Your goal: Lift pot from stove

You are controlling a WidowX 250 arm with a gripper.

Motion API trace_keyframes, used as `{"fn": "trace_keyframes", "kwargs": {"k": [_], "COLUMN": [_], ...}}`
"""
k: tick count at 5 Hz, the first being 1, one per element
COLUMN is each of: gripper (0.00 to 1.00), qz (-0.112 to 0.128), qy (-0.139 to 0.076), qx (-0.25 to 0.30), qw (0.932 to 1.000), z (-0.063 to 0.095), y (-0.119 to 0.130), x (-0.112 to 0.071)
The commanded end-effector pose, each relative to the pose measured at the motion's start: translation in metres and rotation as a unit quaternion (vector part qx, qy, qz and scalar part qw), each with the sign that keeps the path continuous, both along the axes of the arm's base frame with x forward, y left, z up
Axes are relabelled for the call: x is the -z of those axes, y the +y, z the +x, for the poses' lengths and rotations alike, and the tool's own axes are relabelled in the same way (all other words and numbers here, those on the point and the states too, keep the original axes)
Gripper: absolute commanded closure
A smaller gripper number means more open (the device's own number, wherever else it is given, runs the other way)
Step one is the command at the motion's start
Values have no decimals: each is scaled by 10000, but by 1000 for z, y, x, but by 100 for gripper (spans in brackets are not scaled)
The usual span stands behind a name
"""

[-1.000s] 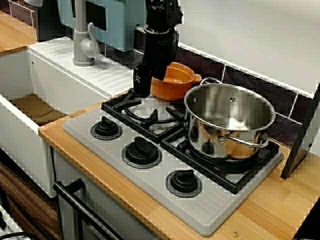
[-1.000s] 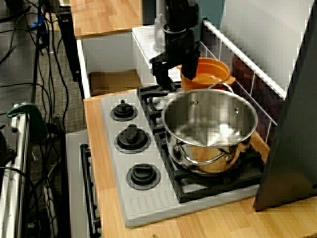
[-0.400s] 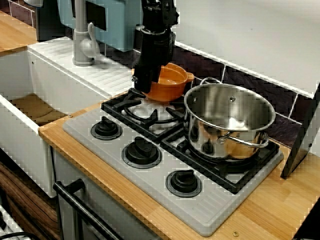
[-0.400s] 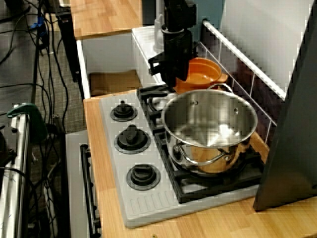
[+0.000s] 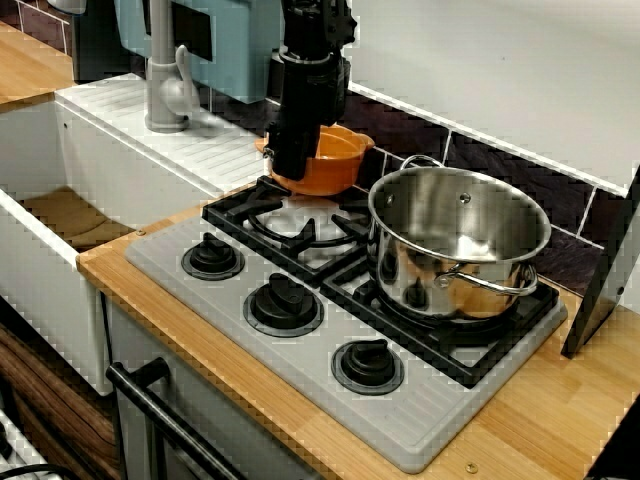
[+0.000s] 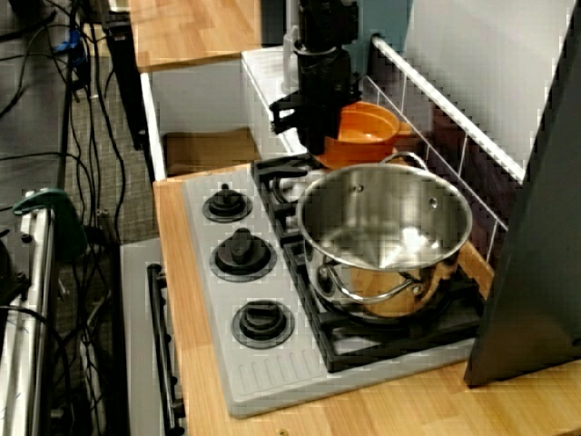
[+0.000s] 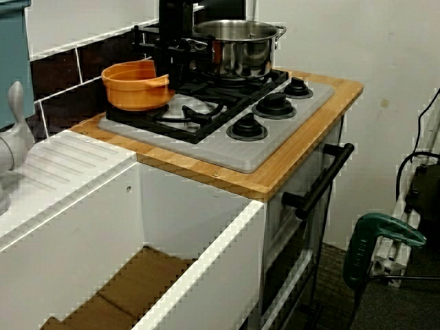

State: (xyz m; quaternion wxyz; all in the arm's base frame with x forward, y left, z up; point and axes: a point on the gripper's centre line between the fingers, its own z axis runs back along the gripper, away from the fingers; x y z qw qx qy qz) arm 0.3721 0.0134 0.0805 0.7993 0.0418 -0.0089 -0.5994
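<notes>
1. the gripper (image 5: 292, 165) is clamped on the near rim of the orange pot (image 5: 330, 160), with the black arm descending vertically from above.
2. the pot rests on the black burner grate (image 5: 290, 222), at the rear-left corner of the stove (image 5: 400, 420); in the side view its base (image 7: 134, 93) shows contact with the grate.
3. the pot sits slightly tilted in the grip, with one stubby handle facing the tiled wall (image 5: 500, 160).
4. the steel pot (image 5: 455, 245) stands on the right burner, just beside the orange pot and apart from it.
5. three black knobs (image 5: 285, 300) line the front of the stove, set in the grey stove top.
6. the white sink unit (image 5: 120, 140) adjoins the counter.
</notes>
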Motion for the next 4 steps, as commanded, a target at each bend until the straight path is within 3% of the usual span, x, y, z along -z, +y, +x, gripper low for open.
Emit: {"fn": "trace_keyframes", "kwargs": {"k": [1,4], "gripper": [100,100], "qz": [-161,-442], "qy": [-594,-923], "qx": [27,60], "qw": [9981,9947], "z": [-10,-28], "y": [6,12], "x": [-65,-120]}}
